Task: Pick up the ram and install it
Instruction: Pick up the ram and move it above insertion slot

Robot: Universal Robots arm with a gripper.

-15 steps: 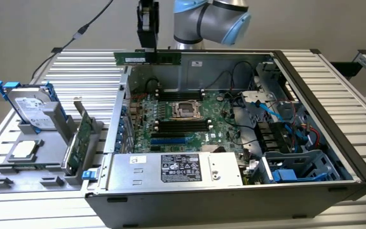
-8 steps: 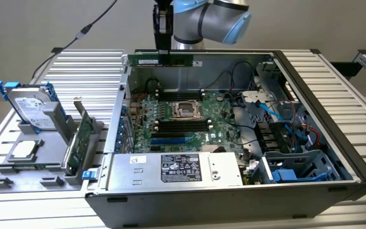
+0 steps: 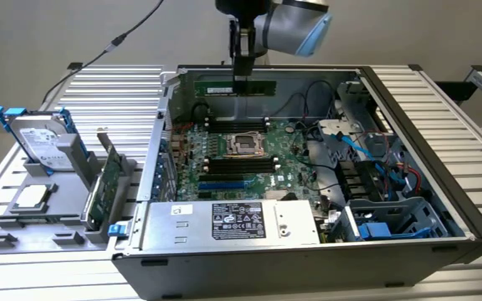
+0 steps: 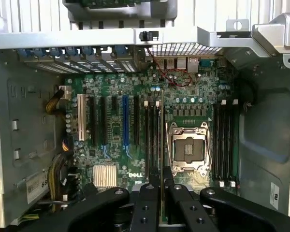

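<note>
The ram [image 3: 224, 88], a long green stick with a white label, hangs level above the rear of the open computer case [image 3: 442, 188]. My gripper [image 3: 241, 80] comes down from above and is shut on the middle of its upper edge. In the wrist view the ram [image 4: 162, 130] shows edge-on as a thin line between the black fingers [image 4: 148, 203], over the motherboard [image 4: 111, 145], in line with the black memory slots [image 4: 152, 135] beside the empty processor socket [image 4: 188, 150]. A second bank of slots [image 4: 224, 140] lies beyond the socket.
A grey rack [image 3: 23, 238] at the exterior view's left holds a hard drive [image 3: 44, 147], a green expansion card [image 3: 103, 188] and a silver processor chip [image 3: 30, 197]. In the case are the power supply [image 3: 233, 219], blue cables [image 3: 366, 150] and a drive cage [image 3: 391, 219].
</note>
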